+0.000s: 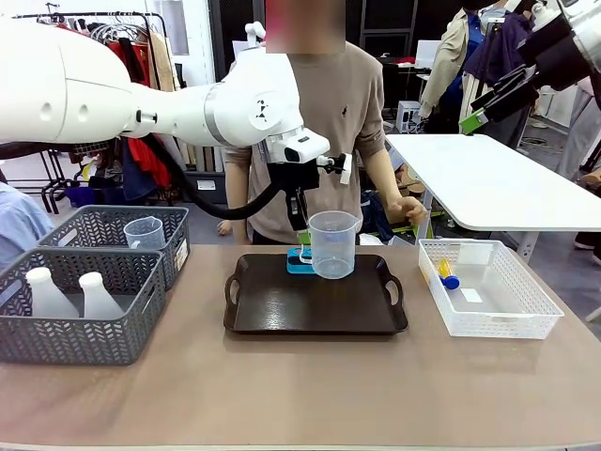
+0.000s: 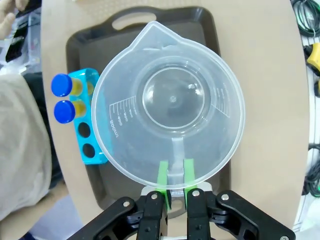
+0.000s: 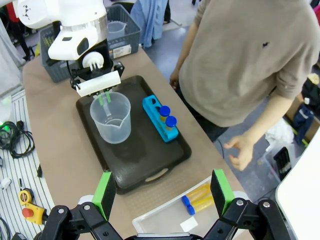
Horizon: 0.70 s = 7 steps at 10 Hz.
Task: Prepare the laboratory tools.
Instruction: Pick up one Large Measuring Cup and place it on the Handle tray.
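Note:
My left gripper [image 2: 175, 176] is shut on the handle of a clear measuring beaker [image 2: 172, 100], which it holds upright low over the dark tray [image 1: 272, 310]. I cannot tell whether the beaker [image 1: 333, 244] touches the tray. Beside it on the tray stands a small blue rack [image 3: 159, 117] holding two blue-capped tubes [image 2: 64, 97] of orange-yellow liquid, with two holes free. My right gripper [image 3: 163, 192] hangs open high above the table's right side, over a white basket [image 1: 488, 315] holding more tubes [image 1: 447, 273].
Two grey baskets stand at the left: the near one [image 1: 70, 334] holds two white flasks [image 1: 47, 291], the far one a second clear beaker [image 1: 144, 232]. A person stands across the table, one hand [image 3: 240, 150] held near the far edge.

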Tool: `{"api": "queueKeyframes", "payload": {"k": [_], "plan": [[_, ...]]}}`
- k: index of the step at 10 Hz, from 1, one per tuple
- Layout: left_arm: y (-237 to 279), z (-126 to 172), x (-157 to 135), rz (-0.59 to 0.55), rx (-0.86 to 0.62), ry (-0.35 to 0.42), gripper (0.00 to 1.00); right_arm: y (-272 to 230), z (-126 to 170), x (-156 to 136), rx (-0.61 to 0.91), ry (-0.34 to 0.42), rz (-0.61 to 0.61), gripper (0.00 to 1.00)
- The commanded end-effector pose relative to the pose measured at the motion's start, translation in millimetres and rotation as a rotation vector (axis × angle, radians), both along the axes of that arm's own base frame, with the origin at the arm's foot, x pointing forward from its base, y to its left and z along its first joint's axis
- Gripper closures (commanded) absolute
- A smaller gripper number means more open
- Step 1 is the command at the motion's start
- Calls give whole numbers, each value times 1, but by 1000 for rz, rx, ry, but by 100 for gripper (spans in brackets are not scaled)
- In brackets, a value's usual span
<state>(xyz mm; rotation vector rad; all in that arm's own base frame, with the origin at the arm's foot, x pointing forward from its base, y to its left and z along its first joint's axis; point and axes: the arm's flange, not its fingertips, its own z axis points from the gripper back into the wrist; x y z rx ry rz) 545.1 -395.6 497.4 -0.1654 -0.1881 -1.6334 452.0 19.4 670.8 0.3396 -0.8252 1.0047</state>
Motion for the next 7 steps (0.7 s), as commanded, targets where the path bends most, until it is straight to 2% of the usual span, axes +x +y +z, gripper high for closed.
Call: {"api": "queueKeyframes", "payload": {"k": [1,2,4,7], "plan": [[-13,-8,2,-70,17,22,100,0,1,0,15,-1,10,0],[-25,-19,5,-90,17,52,100,0,1,0,15,-1,10,0],[-49,-46,16,-98,78,-21,100,0,1,0,15,-1,10,0],[-69,-83,40,-128,45,-63,100,0,1,0,15,-1,10,0]]}}
